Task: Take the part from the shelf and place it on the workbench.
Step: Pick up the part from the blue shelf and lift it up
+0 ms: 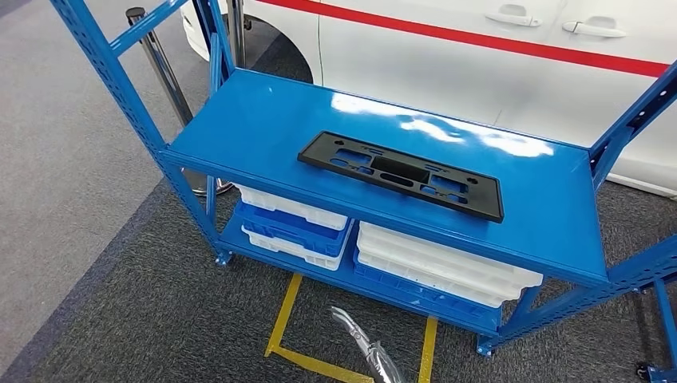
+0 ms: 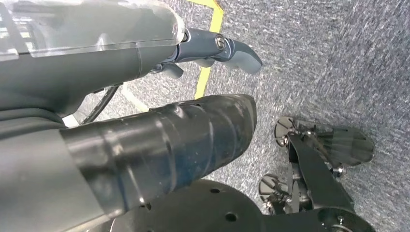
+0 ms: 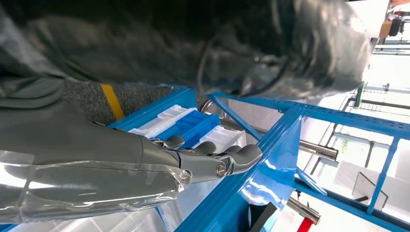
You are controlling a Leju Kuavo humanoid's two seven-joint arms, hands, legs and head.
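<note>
Part (image 1: pixel 401 175) (flat) on shelf (image 1: pixel 263 136), car (image 1: pixel 447 72) behind

You see the flat black rectangular plastic part (image 1: pixel 401 174), a long frame-like panel pierced by several cut-outs, lying face-flat on the glossy blue metal shelf (image 1: pixel 263 128). Its long axis runs along the top deck, roughly central, about parallel to the front edge. Nothing touches it.
</note>
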